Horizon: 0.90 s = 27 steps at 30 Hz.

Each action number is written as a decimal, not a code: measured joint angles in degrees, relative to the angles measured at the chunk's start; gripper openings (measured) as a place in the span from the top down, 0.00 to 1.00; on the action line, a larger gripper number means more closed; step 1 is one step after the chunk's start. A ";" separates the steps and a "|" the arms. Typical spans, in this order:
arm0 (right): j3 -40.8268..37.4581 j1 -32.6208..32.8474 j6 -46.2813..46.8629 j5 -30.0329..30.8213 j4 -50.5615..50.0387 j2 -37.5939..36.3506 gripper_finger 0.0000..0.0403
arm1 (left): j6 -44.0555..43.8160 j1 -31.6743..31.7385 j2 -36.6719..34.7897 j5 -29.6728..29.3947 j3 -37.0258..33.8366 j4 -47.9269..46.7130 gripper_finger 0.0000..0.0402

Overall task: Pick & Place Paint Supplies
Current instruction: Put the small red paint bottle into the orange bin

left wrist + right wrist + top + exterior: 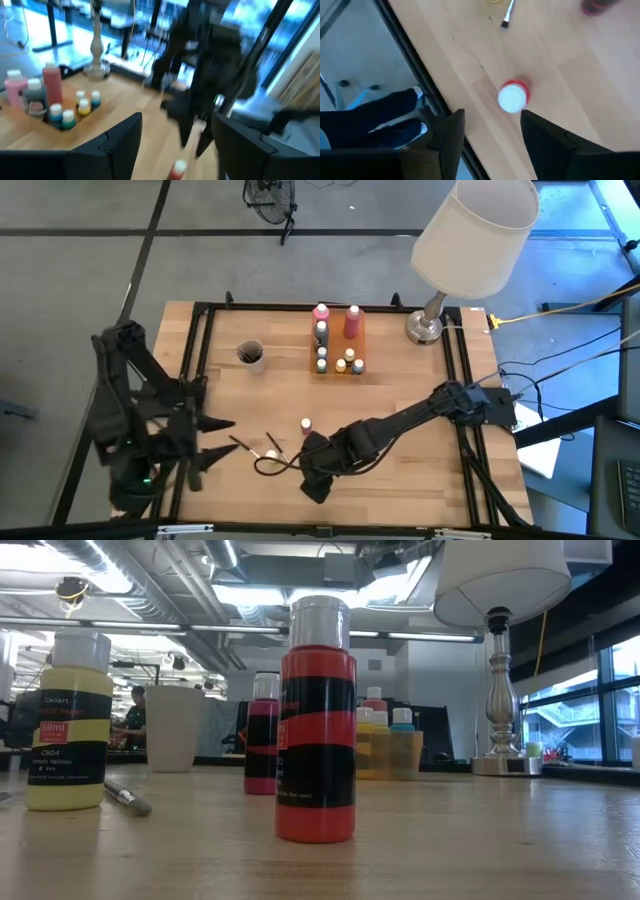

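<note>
**Right gripper above a red bottle at the bench's near edge**

High view: the right gripper (318, 470) reaches across the bench (400, 480) to its near middle. A small bottle (306, 424) stands just beyond it, and another (270, 454) stands by thin brushes (240, 444) to its left. The left gripper (200, 450) moves over the bench's left edge. At the far side, a group of bottles (338, 340) stands beside a cup (250, 355) and a lamp (470, 240).

Low view: a red bottle (316, 720) stands upright in front, a yellow bottle (68, 722) to its left with a brush (125, 796) lying beside it, and a pink bottle (263, 734) behind.

Left wrist view: the left fingers (122, 145) are spread wide and hold nothing. The bottle group shows ahead on the bench, the right arm beyond.

Right wrist view: the right fingers (451, 135) are open and empty, with a white-capped red bottle (514, 95) just beyond the gap between them, near the bench edge.
</note>
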 joint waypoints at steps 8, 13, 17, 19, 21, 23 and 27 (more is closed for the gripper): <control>0.02 -0.06 1.38 -1.23 0.51 2.74 0.51 | -1.86 -5.48 -0.81 -8.18 0.00 -0.23 0.41; 0.02 -0.20 3.56 -1.48 -1.66 3.58 0.51 | -2.03 -6.34 -0.81 -8.27 0.00 -0.24 0.41; 0.04 -0.22 4.49 -1.46 -2.22 3.56 0.51 | -1.99 -6.89 -0.81 -8.29 0.00 -0.22 0.41; 0.02 -0.22 4.68 -1.46 -2.24 3.58 0.50 | -1.98 -7.12 -0.81 -8.28 0.00 -0.24 0.41; 0.02 -0.22 4.90 -1.69 -2.20 3.56 0.48 | -1.92 -7.29 -0.81 -8.29 0.00 -0.24 0.41; 0.04 -0.25 5.09 -2.93 -2.16 3.87 0.46 | -1.88 -7.29 -0.81 -8.29 0.00 -0.24 0.41; 0.06 -0.31 5.34 -4.26 -1.83 4.64 0.40 | -1.83 -7.29 -0.81 -8.29 0.00 -0.26 0.41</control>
